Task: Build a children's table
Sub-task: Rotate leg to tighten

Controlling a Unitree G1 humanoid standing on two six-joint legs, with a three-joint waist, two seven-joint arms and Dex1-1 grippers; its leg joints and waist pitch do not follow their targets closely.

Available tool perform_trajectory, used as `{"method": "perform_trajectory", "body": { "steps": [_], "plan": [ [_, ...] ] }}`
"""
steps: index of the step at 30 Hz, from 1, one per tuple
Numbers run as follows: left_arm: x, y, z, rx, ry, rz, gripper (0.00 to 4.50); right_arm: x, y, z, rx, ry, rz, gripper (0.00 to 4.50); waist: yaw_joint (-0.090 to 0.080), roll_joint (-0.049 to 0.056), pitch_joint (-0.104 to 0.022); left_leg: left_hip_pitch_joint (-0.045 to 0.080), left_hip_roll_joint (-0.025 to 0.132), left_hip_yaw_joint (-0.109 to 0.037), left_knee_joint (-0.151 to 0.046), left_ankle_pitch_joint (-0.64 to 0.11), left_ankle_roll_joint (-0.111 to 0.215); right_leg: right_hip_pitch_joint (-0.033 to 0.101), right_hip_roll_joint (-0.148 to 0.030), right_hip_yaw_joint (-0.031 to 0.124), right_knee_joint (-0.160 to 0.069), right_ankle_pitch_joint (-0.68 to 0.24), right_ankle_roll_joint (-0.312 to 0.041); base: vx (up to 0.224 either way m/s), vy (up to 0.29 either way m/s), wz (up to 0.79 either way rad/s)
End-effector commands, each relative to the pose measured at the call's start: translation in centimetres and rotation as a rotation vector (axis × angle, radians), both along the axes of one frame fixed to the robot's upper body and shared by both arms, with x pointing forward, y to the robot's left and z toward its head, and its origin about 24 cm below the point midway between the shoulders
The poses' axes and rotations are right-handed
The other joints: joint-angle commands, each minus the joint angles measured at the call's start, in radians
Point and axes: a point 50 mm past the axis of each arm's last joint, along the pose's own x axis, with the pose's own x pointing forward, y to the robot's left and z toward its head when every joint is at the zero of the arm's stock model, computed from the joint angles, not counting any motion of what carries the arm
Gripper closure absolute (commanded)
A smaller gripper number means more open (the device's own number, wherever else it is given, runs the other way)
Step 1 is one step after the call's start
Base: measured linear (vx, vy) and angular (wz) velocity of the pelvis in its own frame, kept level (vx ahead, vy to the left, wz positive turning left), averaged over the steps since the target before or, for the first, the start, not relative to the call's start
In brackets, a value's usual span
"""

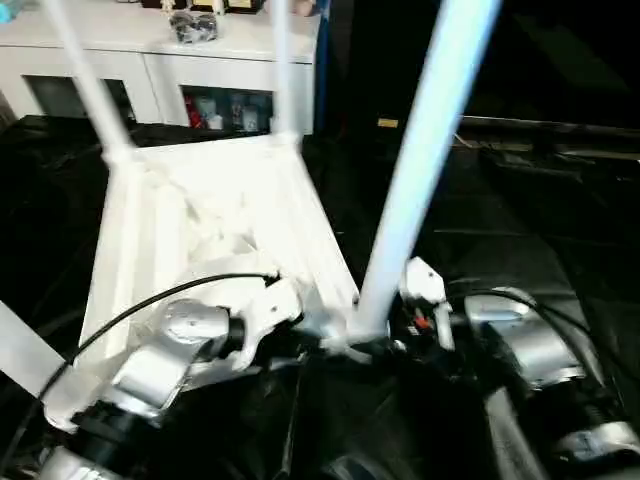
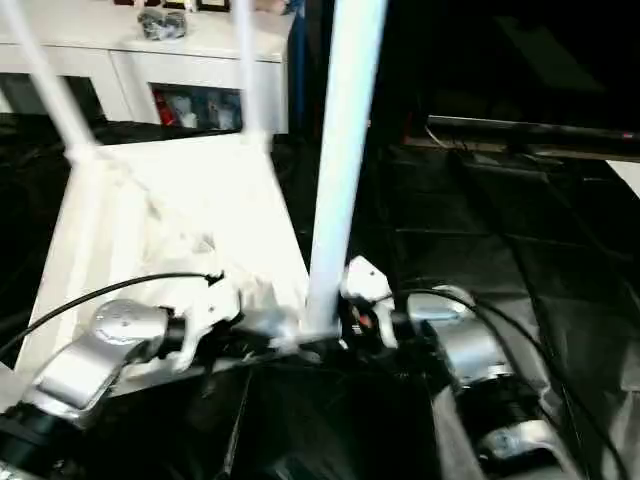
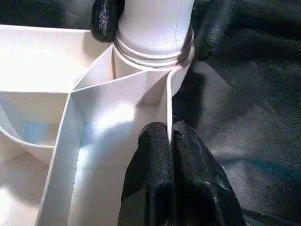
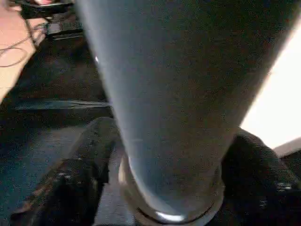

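Both silver forearms reach forward and meet at the near corner of the upturned table top [image 1: 215, 215], which lies on the black cover [image 1: 540, 250]. The left gripper [image 3: 170, 141] is pressed together on the top's thin edge wall, pinching it. The right gripper [image 4: 162, 160] stands spread around the leg [image 1: 420, 160], seemingly touching its base; the leg rises upright from the corner socket between those fingers
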Motion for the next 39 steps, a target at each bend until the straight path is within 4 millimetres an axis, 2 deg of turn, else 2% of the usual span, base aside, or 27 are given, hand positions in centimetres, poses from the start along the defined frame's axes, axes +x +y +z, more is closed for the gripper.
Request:
{"method": "perform_trajectory", "body": {
  "steps": [1, 8, 13, 14, 15, 16, 17, 18, 19, 20, 21, 23, 24, 25, 27, 30, 31, 32, 35, 36, 39],
  "plan": [
    [-0.3, -1.0, 1.0, -0.078, -0.017, -0.063, 4.50, -0.5, 0.6, 0.0, 0.008, 0.021, 0.063, 1.46, -0.002, -0.007, -0.050, 0.006, 0.033, -0.005, -0.067, -0.237, 0.049, 0.043, -0.068, 0.053, -0.077, -0.336, -0.170, 0.000, 0.000, 0.00],
    [-0.6, -0.8, 0.9, -0.079, 0.015, -0.094, 4.50, -1.2, 0.8, -0.1, 0.016, 0.051, 0.111, 2.01, 0.001, -0.006, -0.054, 0.005, 0.033, -0.005, -0.065, -0.206, 0.050, 0.047, -0.067, 0.054, -0.070, -0.282, -0.179, 0.000, 0.000, 0.00],
    [-0.5, -0.9, 0.7, -0.071, 0.002, -0.077, 4.50, -1.5, 1.0, -0.4, 0.020, 0.064, 0.109, 2.08, 0.005, -0.005, -0.055, 0.005, 0.033, -0.004, -0.063, -0.194, 0.053, 0.046, -0.066, 0.054, -0.068, -0.256, -0.188, 0.000, 0.000, 0.00],
    [0.1, -0.9, 0.5, -0.038, -0.032, -0.007, 4.50, -1.5, 1.2, -0.7, 0.025, 0.045, 0.087, 2.09, 0.006, -0.001, -0.054, 0.006, 0.034, -0.005, -0.064, -0.205, 0.048, 0.045, -0.067, 0.054, -0.069, -0.267, -0.187, 0.000, 0.000, 0.00],
    [0.1, -0.9, 0.5, -0.038, -0.032, -0.007, 4.50, -1.5, 1.2, -0.7, 0.025, 0.045, 0.087, 2.09, 0.005, -0.002, -0.053, 0.008, 0.034, -0.004, -0.064, -0.211, 0.047, 0.043, -0.067, 0.054, -0.073, -0.275, -0.184, 0.000, 0.000, 0.00],
    [1.0, -1.1, 0.4, -0.029, -0.067, 0.085, 4.50, -1.1, 1.9, -1.0, 0.041, 0.011, 0.005, 2.09, 0.006, -0.003, -0.053, 0.009, 0.034, -0.003, -0.064, -0.218, 0.043, 0.042, -0.068, 0.055, -0.072, -0.281, -0.182, 0.000, 0.000, 0.00],
    [1.4, -1.3, 0.4, -0.024, -0.081, 0.124, 4.50, -0.8, 2.2, -1.1, 0.050, -0.003, -0.032, 2.09, 0.004, -0.005, -0.048, 0.012, 0.032, -0.002, -0.067, -0.240, 0.035, 0.039, -0.067, 0.056, -0.080, -0.322, -0.175, 0.000, 0.000, 0.00],
    [1.9, -1.5, 0.4, -0.021, -0.101, 0.172, 4.50, -0.5, 2.6, -1.2, 0.060, -0.019, -0.092, 2.09, 0.001, -0.007, -0.047, 0.008, 0.029, -0.007, -0.069, -0.260, 0.021, 0.046, -0.071, 0.052, -0.083, -0.388, -0.151, 0.000, 0.000, 0.00],
    [2.3, -1.8, 0.4, -0.021, -0.120, 0.210, 4.50, 0.0, 3.0, -1.5, 0.056, -0.023, -0.176, 2.12, -0.001, -0.006, -0.047, 0.008, 0.029, -0.008, -0.071, -0.267, 0.017, 0.045, -0.071, 0.051, -0.085, -0.414, -0.139, 0.000, 0.000, 0.00],
    [2.6, -2.1, 0.4, -0.020, -0.133, 0.250, 4.50, 0.7, 3.4, -1.9, 0.049, -0.037, -0.277, 2.35, -0.008, -0.007, -0.041, 0.013, 0.026, -0.009, -0.072, -0.296, 0.006, 0.038, -0.070, 0.049, -0.096, -0.481, -0.118, 0.000, 0.000, 0.00],
    [2.8, -2.5, 0.4, -0.023, -0.140, 0.274, 4.50, 1.0, 3.8, -2.1, 0.049, -0.037, -0.336, 2.43, -0.017, -0.009, -0.040, 0.015, 0.022, -0.012, -0.071, -0.319, -0.003, 0.039, -0.072, 0.044, -0.103, -0.550, -0.094, 0.000, 0.000, 0.00],
    [3.1, -3.3, 0.5, -0.032, -0.147, 0.325, 4.50, 1.6, 4.6, -2.5, 0.044, -0.027, -0.448, 2.49, -0.029, -0.009, -0.041, 0.006, 0.021, -0.018, -0.072, -0.317, -0.008, 0.044, -0.075, 0.039, -0.108, -0.593, -0.066, -0.062, -0.002, -0.12],
    [3.3, -3.8, 0.6, -0.037, -0.153, 0.345, 4.50, 1.8, 5.1, -2.6, 0.042, -0.034, -0.483, 2.49, -0.037, -0.006, -0.037, 0.006, 0.018, -0.020, -0.071, -0.332, -0.013, 0.041, -0.073, 0.033, -0.117, -0.629, -0.048, 0.000, 0.000, 0.00],
    [3.4, -4.3, 0.6, -0.041, -0.161, 0.367, 4.50, 1.9, 5.7, -2.7, 0.038, -0.049, -0.518, 2.49, -0.043, -0.008, -0.041, 0.011, 0.016, -0.022, -0.068, -0.347, -0.011, 0.039, -0.075, 0.030, -0.122, -0.650, -0.037, 0.000, 0.000, 0.00],
    [3.5, -5.4, 0.6, -0.050, -0.171, 0.399, 4.50, 2.1, 7.2, -2.6, 0.033, -0.073, -0.570, 2.49, -0.049, -0.007, -0.041, 0.011, 0.016, -0.022, -0.068, -0.342, -0.007, 0.036, -0.073, 0.030, -0.123, -0.632, -0.041, 0.000, 0.000, 0.00],
    [3.5, -5.9, 0.6, -0.053, -0.177, 0.400, 4.50, 1.9, 7.9, -2.4, 0.056, -0.082, -0.533, 2.49, -0.053, -0.004, -0.045, 0.015, 0.019, -0.021, -0.069, -0.354, 0.011, 0.033, -0.071, 0.033, -0.121, -0.586, -0.055, 0.000, 0.000, 0.00],
    [3.4, -6.1, 0.6, -0.056, -0.177, 0.387, 4.50, 1.8, 8.1, -2.2, 0.083, -0.066, -0.514, 1.97, -0.053, -0.005, -0.045, 0.012, 0.019, -0.021, -0.071, -0.348, 0.016, 0.035, -0.070, 0.034, -0.119, -0.567, -0.061, 0.000, 0.000, 0.00],
    [3.3, -6.1, 0.6, -0.059, -0.179, 0.373, 4.50, 1.9, 7.9, -1.9, 0.127, -0.022, -0.514, 1.97, -0.054, -0.002, -0.046, 0.009, 0.022, -0.020, -0.075, -0.340, 0.027, 0.038, -0.068, 0.037, -0.113, -0.514, -0.079, 0.000, 0.000, 0.00],
    [3.2, -6.0, 0.7, -0.058, -0.182, 0.365, 4.50, 2.0, 7.6, -1.8, 0.136, -0.009, -0.514, 1.78, -0.055, -0.001, -0.045, 0.009, 0.024, -0.019, -0.077, -0.344, 0.029, 0.038, -0.068, 0.039, -0.110, -0.494, -0.094, 0.000, 0.000, 0.00],
    [3.2, -5.7, 0.7, -0.058, -0.182, 0.355, 4.50, 2.0, 7.1, -1.7, 0.120, -0.028, -0.494, 1.55, -0.053, -0.002, -0.045, 0.011, 0.023, -0.017, -0.075, -0.345, 0.028, 0.036, -0.070, 0.040, -0.111, -0.503, -0.095, 0.000, 0.000, 0.00],
    [2.9, -4.9, 0.7, -0.062, -0.174, 0.314, 4.50, 1.9, 5.8, -1.4, 0.089, -0.057, -0.422, 1.37, -0.049, -0.003, -0.046, 0.011, 0.024, -0.015, -0.074, -0.328, 0.035, 0.038, -0.071, 0.043, -0.110, -0.485, -0.101, 0.000, 0.000, 0.00]
  ]
}}
